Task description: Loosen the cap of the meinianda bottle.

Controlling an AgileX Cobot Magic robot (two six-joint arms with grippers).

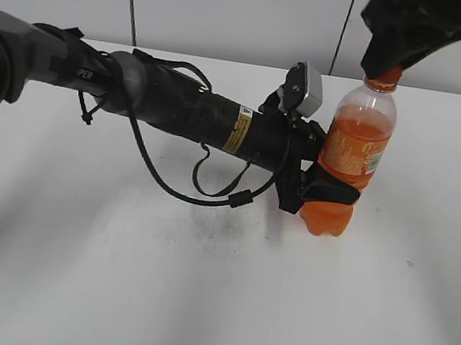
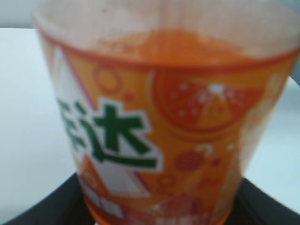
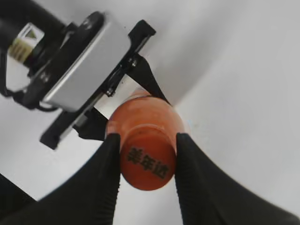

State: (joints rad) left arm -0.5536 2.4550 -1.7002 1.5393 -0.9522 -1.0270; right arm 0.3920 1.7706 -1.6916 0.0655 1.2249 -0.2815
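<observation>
The meinianda bottle [image 1: 352,151] stands upright on the white table, with orange drink and an orange label. It fills the left wrist view [image 2: 159,131]. My left gripper [image 1: 324,190] is shut on the bottle's lower body from the left. The orange cap [image 1: 385,77] sits on top of the bottle. My right gripper [image 1: 389,66] comes down from above and is shut on the cap. In the right wrist view the cap [image 3: 147,161], with dark characters on top, sits between the two black fingers [image 3: 146,159], which touch its sides.
The left arm [image 1: 180,105] lies across the table from the left with a looping black cable [image 1: 202,194]. The white table [image 1: 195,305] ends at a grey wall behind. The left wrist camera housing [image 3: 82,65] shows beside the bottle.
</observation>
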